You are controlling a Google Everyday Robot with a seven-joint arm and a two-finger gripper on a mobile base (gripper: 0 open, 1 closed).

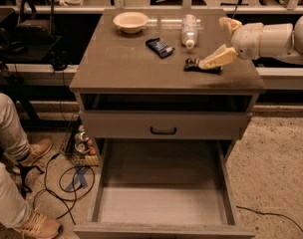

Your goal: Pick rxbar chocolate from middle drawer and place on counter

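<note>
At the right side of the smooth grey-brown desk [121,59], the white arm [276,38] reaches in level. Its gripper [213,42] has its fingers [219,58] spread, released. The dark-wrapped rxbar chocolate [194,65] lies flat, touching the nearer fingertip.

I can read no text anywhere; the pale markings on the rxbar chocolate [194,65] are illegible. My gripper [225,41] hangs over the counter [121,68] just beside it, fingers spread.
</note>
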